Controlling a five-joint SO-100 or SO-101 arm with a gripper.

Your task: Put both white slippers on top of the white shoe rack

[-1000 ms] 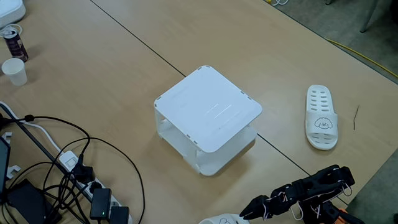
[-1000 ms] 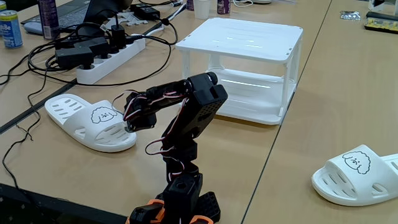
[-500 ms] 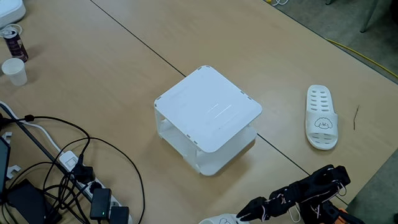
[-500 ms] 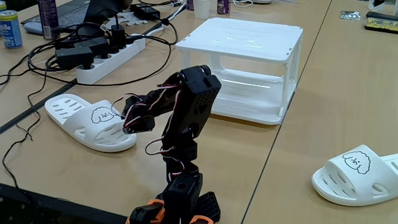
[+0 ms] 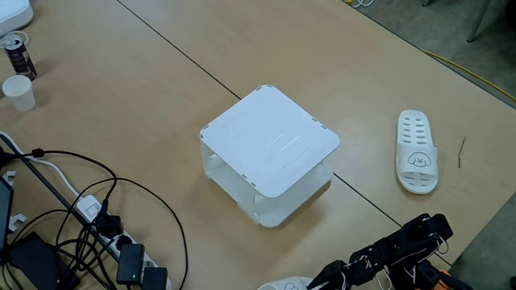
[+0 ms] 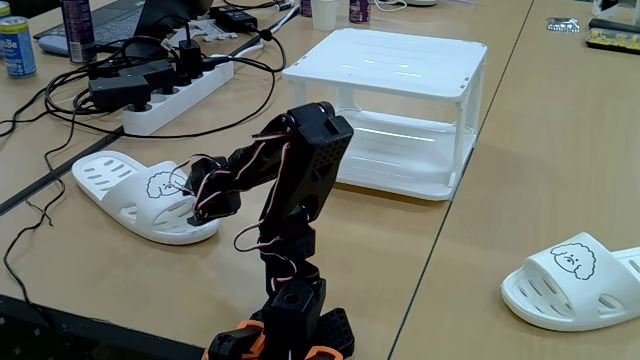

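The white shoe rack [image 5: 270, 143] stands mid-table with its flat top bare, and it also shows in the other fixed view [image 6: 390, 62]. One white slipper [image 6: 135, 192] lies left of the arm, its toe strap with the cartoon face nearest my gripper [image 6: 197, 203]. The gripper hangs low over that strap, touching or nearly touching it, and its jaws are too dark and small to read. From above, only this slipper's tip [image 5: 284, 284] shows at the bottom edge, beside the gripper [image 5: 317, 281]. The other white slipper [image 5: 417, 151] lies far right of the rack [image 6: 572, 279].
Power strips and tangled black cables [image 6: 150, 80] lie behind the near slipper [image 5: 97, 234]. A paper cup [image 5: 18, 91] and a can [image 5: 18, 53] stand far left. The table edge runs diagonally at the right [image 5: 484, 234].
The arm has reached further down and left, bringing the gripper from just above the near slipper's strap down onto it. Slippers and rack have not moved.
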